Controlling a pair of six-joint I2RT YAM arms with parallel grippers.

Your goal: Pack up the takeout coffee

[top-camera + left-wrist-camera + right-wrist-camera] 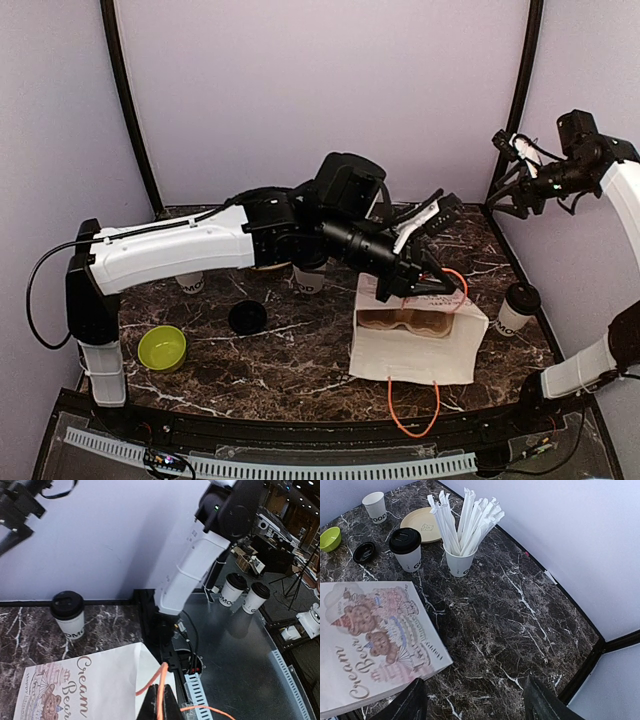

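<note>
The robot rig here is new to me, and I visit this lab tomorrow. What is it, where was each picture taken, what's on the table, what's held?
Two white robot arms are bolted to a marble table. The wide picture looks down from above; the other two come from a camera on each wrist. The left arm reaches across, left jaws shut on the orange handle of a paper bag. The right arm is raised, right jaws open and empty. On the table: lidded coffee cups, a cup of straws, a lidless cup, a plate, a green bowl, a loose black lid.
</note>
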